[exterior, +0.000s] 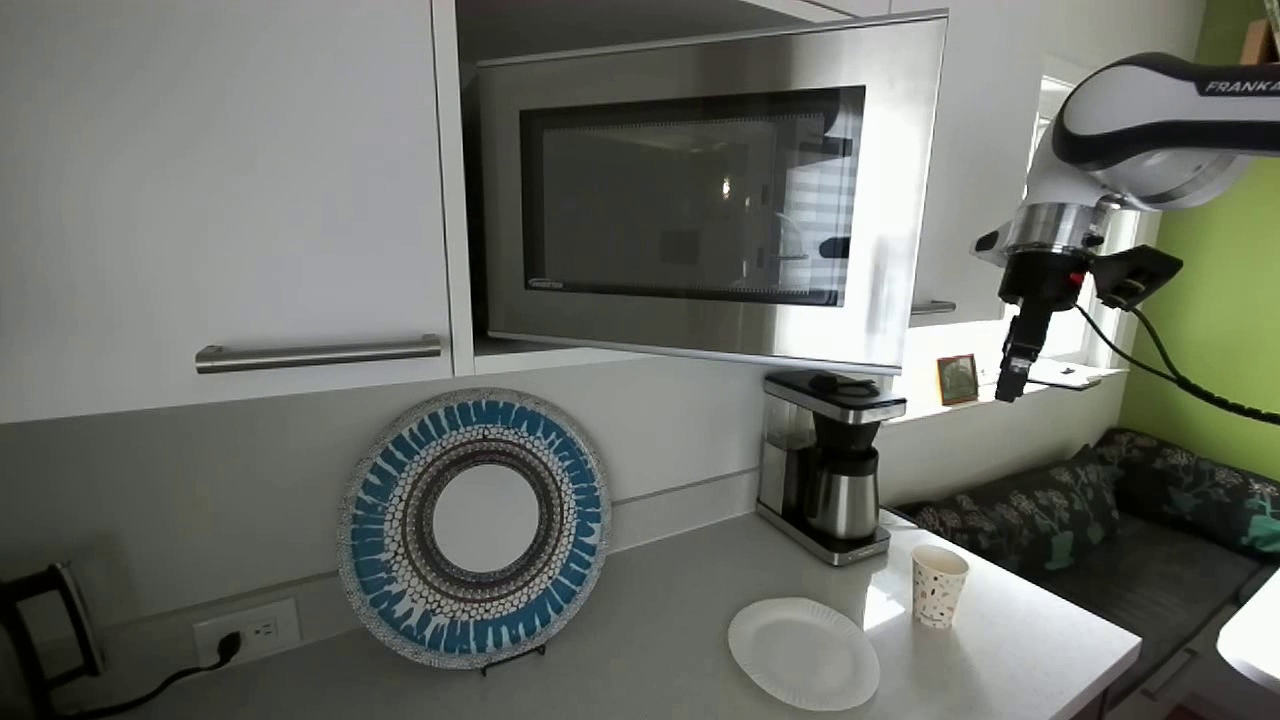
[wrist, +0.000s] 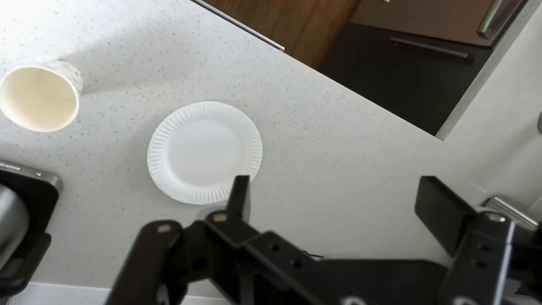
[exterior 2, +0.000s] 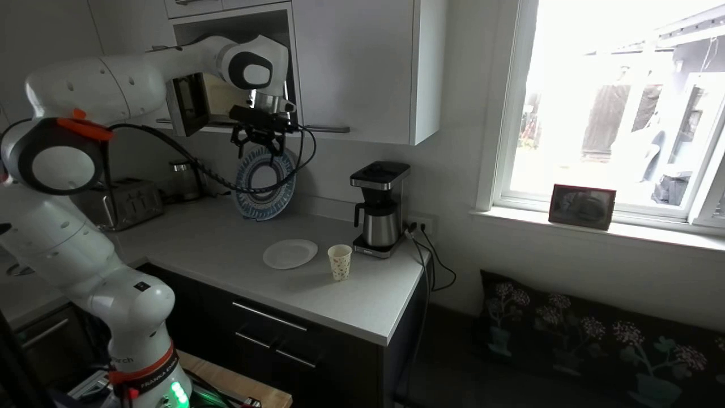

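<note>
My gripper (wrist: 338, 190) stands open high above the counter, its black fingers wide apart with nothing between them. In an exterior view the gripper (exterior 2: 259, 154) points down. A white paper plate (wrist: 205, 152) lies flat on the counter; one fingertip overlaps its rim in the wrist view, though the gripper is well above it. Beside the plate stands an upright, speckled paper cup (wrist: 40, 99), which looks empty from above. The microwave door (exterior: 690, 200) is swung out from the wall cabinet, and part of the lit interior (exterior 2: 222, 96) shows behind the arm.
A coffee maker (exterior: 830, 470) with a steel carafe stands near the cup. A round blue patterned plate (exterior: 375, 520) leans on the wall. A toaster (exterior 2: 133, 201) and kettle (exterior 2: 186, 180) are farther along. The gripper cable (exterior 2: 192, 161) loops beside the arm. A framed picture (exterior 2: 581, 207) sits on the windowsill.
</note>
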Robot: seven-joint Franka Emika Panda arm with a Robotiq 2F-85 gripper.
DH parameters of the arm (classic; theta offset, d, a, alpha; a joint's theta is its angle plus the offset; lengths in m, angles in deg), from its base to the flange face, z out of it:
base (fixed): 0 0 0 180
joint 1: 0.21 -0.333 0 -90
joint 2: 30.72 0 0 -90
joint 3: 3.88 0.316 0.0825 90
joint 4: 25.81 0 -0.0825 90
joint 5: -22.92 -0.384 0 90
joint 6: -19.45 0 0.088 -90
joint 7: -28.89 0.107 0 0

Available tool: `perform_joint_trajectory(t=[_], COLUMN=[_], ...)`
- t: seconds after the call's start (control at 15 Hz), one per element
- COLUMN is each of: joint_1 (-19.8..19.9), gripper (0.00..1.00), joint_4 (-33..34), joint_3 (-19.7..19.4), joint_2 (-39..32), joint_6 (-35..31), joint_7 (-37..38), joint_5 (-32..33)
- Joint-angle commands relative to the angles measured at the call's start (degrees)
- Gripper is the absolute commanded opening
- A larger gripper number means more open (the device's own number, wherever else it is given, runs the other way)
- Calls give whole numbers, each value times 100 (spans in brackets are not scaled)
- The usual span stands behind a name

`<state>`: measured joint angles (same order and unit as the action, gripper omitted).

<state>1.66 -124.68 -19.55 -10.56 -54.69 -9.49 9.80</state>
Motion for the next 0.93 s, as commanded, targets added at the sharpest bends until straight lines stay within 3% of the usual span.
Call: perform_joint_trajectory(t=[0.0,0.6,0.87], joint_1=[95,135,177], gripper=[100,100,100], joint_4=[-55,-165,-111], joint_3=[43,45,-341], joint_2=[-23,-24,-669], joint_6=[-3,-54,435], joint_7=[-38,-61,-362], joint_5=[33,76,-736])
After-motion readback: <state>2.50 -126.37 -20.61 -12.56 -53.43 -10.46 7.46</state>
